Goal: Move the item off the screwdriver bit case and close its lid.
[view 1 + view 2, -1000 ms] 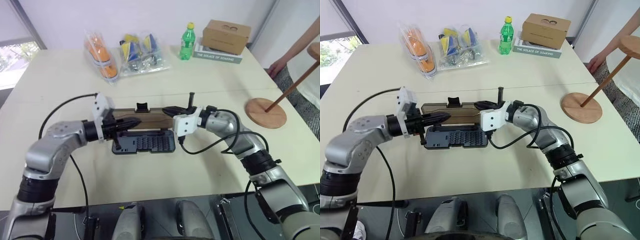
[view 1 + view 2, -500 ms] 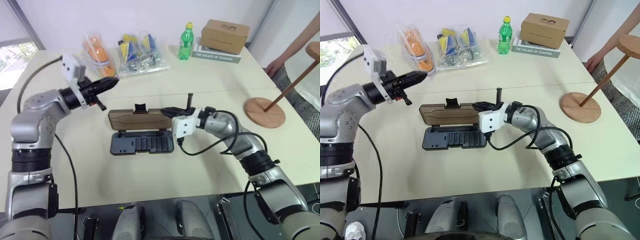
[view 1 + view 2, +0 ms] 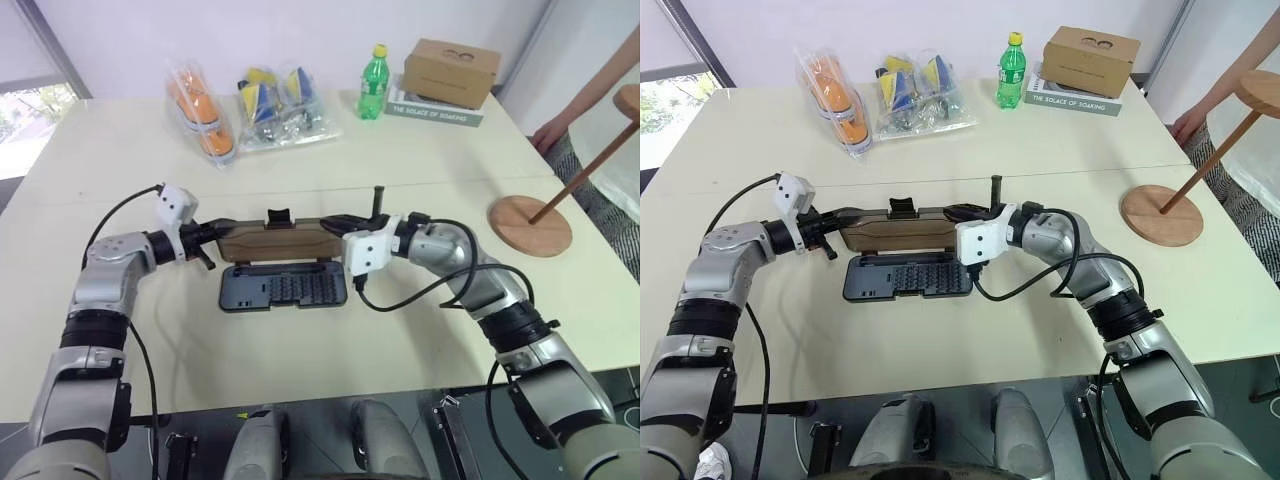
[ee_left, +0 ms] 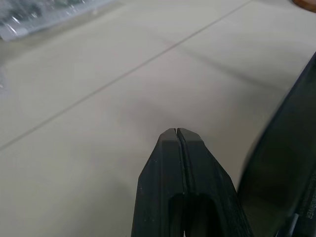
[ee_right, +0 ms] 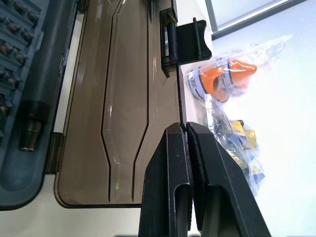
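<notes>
- The screwdriver bit case (image 3: pixel 285 288) lies open and flat on the pale surface (image 3: pixel 300 350), nearest of the things, its dark tray showing rows of small bits.
- Its lid (image 3: pixel 275 241), smoky brown, is joined to the tray's far long edge and is lifted partway, with the small black latch tab (image 3: pixel 281 215) sticking up from its far edge.
- The right pincer (image 3: pixel 336 222) reaches in from the right to the lid's right end; its two black fingers are pressed together with the thin edge of the lid caught between them, as the right wrist view shows (image 5: pixel 183 129).
- The left pincer (image 3: pixel 214 232) comes in from the left and sits at the lid's left end, fingers closed tip to tip with nothing between them; in the left wrist view (image 4: pixel 176 132) a dark edge of the case runs just beside them. I cannot tell whether it touches the lid.
- The item (image 3: pixel 545 215), the wooden stand, is off the case and well apart from it, on the right side of the surface: round base flat on the top, thin rod slanting up and to the right.
- A person's hand (image 3: pixel 553 133) rests at the surface's right edge, beyond the stand.
- Farther back lie clear plastic bags (image 3: pixel 245 110) with orange, yellow and blue contents.
- At the far side stand a green bottle (image 3: pixel 375 83) with a yellow cap and, to its right, a cardboard box (image 3: pixel 452 68) on top of a book (image 3: pixel 432 113).
</notes>
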Tool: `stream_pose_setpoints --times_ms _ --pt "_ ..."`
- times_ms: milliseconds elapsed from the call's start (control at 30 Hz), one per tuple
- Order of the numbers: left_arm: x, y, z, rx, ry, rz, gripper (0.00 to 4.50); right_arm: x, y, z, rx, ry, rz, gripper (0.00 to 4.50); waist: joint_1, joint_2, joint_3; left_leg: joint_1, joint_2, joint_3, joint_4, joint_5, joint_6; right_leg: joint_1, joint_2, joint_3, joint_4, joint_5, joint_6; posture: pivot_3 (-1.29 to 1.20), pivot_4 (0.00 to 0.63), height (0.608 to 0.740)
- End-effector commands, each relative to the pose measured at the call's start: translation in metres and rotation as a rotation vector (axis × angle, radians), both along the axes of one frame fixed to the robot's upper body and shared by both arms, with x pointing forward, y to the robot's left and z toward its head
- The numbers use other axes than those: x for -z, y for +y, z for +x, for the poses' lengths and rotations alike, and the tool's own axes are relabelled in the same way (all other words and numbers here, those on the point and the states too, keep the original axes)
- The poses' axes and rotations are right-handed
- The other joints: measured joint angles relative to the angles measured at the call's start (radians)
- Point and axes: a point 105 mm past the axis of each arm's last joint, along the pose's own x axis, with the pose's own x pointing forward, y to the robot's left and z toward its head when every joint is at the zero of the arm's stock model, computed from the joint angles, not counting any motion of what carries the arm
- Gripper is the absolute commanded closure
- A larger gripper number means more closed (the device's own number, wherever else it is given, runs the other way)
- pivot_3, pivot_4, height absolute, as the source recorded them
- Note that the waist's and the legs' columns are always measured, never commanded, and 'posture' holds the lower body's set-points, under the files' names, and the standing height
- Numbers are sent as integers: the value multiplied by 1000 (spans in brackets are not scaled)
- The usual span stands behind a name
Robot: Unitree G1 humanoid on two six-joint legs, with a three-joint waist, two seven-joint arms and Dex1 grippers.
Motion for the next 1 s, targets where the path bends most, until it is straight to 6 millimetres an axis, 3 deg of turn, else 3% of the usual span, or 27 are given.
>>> stream_pose_setpoints --times_ms 33,133,167,267,433,567,667,867,1000 --pt "-10 -9 0 43 -49 1 4500 -8 8 -9 -42 -9 21 4446 1 0 0 0 0 0 0 0 0 0 0 0 0 0 0 0 150 740" --pt "-9 -10 0 46 -50 1 4500 -5 8 -9 -39 14 6 4446 2 0 0 0 0 0 0 0 0 0 0 0 0 0 0 0 150 740" --pt "-9 -10 -1 46 -50 2 4500 -3 6 -9 -37 34 -6 4207 2 0 0 0 0 0 0 0 0 0 0 0 0 0 0 0 150 740" --pt "-8 -10 -1 46 -49 3 4500 2 0 -7 -5 90 -45 3034 3 0 0 0 0 0 0 0 0 0 0 0 0 0 0 0 150 740" --pt "-8 -10 -2 48 -53 2 4500 -7 -20 -4 91 242 -81 421 6 0 0 0 0 0 1 0 0 0 0 0 0 0 0 0 150 740" --pt "-9 -12 -6 66 -53 2 4500 -25 -50 -13 181 357 -104 421 20 0 0 -1 0 -1 1 0 0 0 -1 0 0 0 0 0 150 740" --pt "-11 -15 -15 101 -56 18 4500 -37 -84 -22 291 406 -104 421 31 0 0 -1 0 0 1 0 0 0 -1 0 0 0 0 0 150 740" --pt "-18 -15 -43 153 -39 48 4500 -17 -128 -41 445 496 -111 421 32 -1 0 -1 0 -1 1 0 1 1 -2 -2 -2 0 0 0 150 740" --pt "-20 -1 -67 146 12 73 4500 -10 -127 -41 493 524 24 421 18 0 0 0 2 0 1 0 1 1 -1 -1 -2 0 0 0 150 740"
